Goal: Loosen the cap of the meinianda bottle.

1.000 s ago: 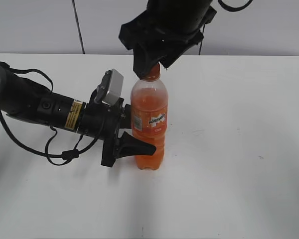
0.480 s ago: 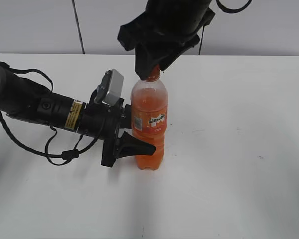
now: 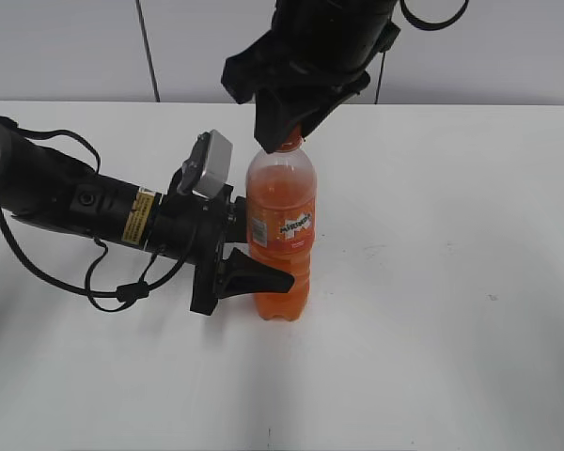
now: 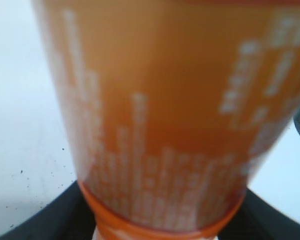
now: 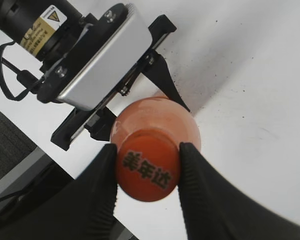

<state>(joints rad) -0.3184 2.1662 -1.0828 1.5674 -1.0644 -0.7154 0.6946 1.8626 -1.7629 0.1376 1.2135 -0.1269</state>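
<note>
The left gripper (image 3: 249, 272) clamped the meinianda bottle (image 3: 282, 230) upright on the table (image 3: 451, 301), while the right gripper (image 5: 146, 172) pinched its orange cap (image 5: 147, 172). The loosening twist seemed under way; next, the right wrist likely needed to rotate without slipping.

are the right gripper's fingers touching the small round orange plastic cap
Touching. The right wrist view shows both black fingers pressed against opposite sides of the small round orange plastic cap.

bottle (image 3: 281, 230) upright on table (image 3: 451, 282), centre; left gripper (image 3: 247, 254) at its left side, around the lower body; right gripper (image 3: 287, 127) directly above, fingers either side of cap (image 5: 147, 172)
</note>
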